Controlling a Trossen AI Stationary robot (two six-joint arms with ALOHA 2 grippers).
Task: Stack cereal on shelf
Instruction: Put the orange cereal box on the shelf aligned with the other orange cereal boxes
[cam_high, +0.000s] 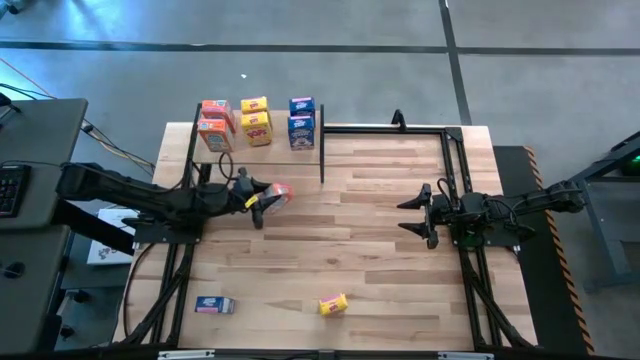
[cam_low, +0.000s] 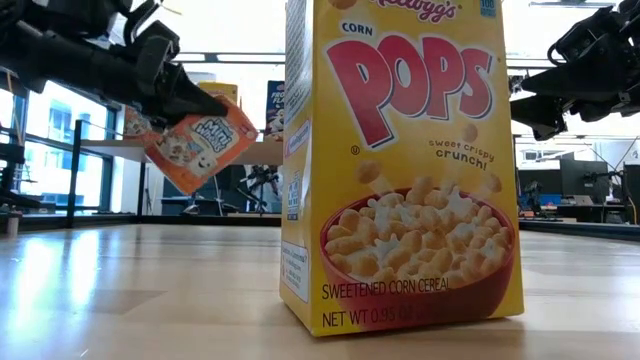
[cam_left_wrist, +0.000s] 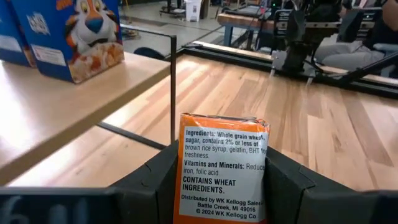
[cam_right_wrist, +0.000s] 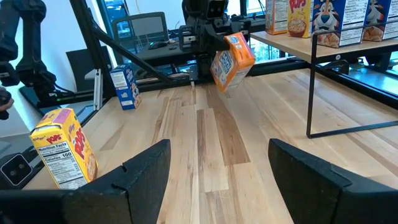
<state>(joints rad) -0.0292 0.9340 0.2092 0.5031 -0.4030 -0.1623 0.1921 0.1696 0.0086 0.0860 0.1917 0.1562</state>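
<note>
Carrying an orange-red cereal box (cam_high: 279, 194) clamped in your left claw (cam_high: 266, 199) above the table (cam_high: 380, 250), you must next lift it onto the shelf (cam_high: 255, 156) beside the stacked boxes (cam_high: 256, 122); right claw (cam_high: 418, 212) waits, spread apart.

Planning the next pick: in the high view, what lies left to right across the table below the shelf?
Left tool holding the orange box → right tool, open; nearer the front edge, blue box → yellow box.
</note>
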